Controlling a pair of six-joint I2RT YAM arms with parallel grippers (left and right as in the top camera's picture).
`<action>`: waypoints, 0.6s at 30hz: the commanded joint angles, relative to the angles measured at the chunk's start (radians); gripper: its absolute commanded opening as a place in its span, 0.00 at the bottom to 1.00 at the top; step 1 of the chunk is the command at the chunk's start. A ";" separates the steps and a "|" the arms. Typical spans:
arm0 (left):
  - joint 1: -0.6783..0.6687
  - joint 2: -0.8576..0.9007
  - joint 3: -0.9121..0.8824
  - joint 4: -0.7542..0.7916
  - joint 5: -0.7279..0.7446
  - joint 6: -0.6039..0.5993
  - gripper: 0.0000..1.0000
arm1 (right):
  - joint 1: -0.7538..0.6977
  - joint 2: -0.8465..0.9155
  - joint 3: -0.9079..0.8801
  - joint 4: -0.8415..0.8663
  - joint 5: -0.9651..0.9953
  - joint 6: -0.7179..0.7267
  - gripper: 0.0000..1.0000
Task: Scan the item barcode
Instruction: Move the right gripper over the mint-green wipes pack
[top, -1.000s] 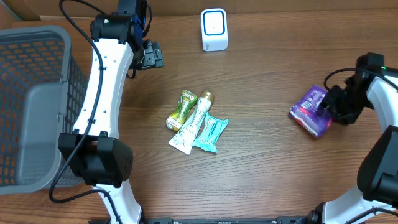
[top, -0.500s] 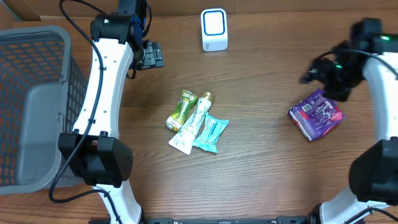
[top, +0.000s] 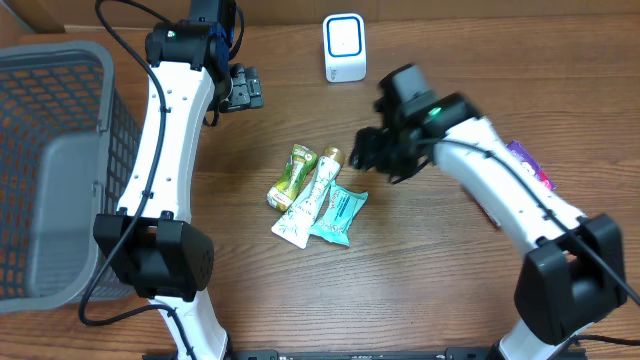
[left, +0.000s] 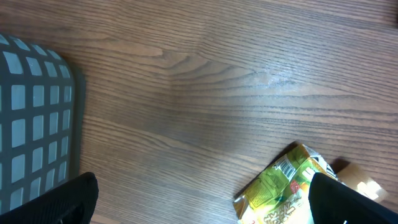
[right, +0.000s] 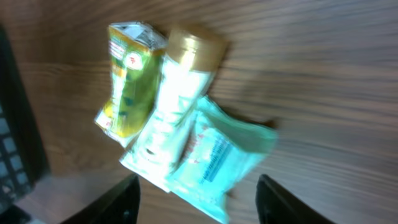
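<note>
While its two fingers stand apart with nothing between them, the right tool (right: 198, 186) hangs just above a cluster of three packages near the middle of the bench (top: 430, 270). In its wrist view the cluster fills the frame: a green pouch (right: 130, 81) with a crimped top edge, a white tube (right: 177, 106) with a gold cap (right: 196, 43) lying against the pouch, and a teal packet (right: 221, 152) overlapping the tube's lower end on the other side. All three lie flat, touching one another. That view is blurred, so no print or barcode can be read on any of them.

The left tool (left: 202, 202) is also spread wide and empty, held over bare wood toward the far side of the bench, apart from the cluster. Its wrist view catches much of the green pouch, showing a barcode with its stripes plainly visible.

A white barcode scanner (top: 345, 47) stands at the far edge, well apart from the packages. A purple packet (top: 527, 165) lies to the right, mostly hidden behind the right arm, with only a sliver showing. A grey mesh basket (top: 60, 170) sits at the left, cut off by the frame edge.
</note>
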 joint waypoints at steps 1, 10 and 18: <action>-0.001 -0.019 0.016 0.002 -0.010 0.007 1.00 | 0.076 -0.013 -0.100 0.129 0.050 0.236 0.55; -0.001 -0.019 0.016 0.002 -0.010 0.007 0.99 | 0.170 -0.008 -0.294 0.407 0.051 0.410 0.18; -0.002 -0.019 0.016 0.002 -0.010 0.007 1.00 | 0.227 0.031 -0.311 0.491 0.052 0.404 0.19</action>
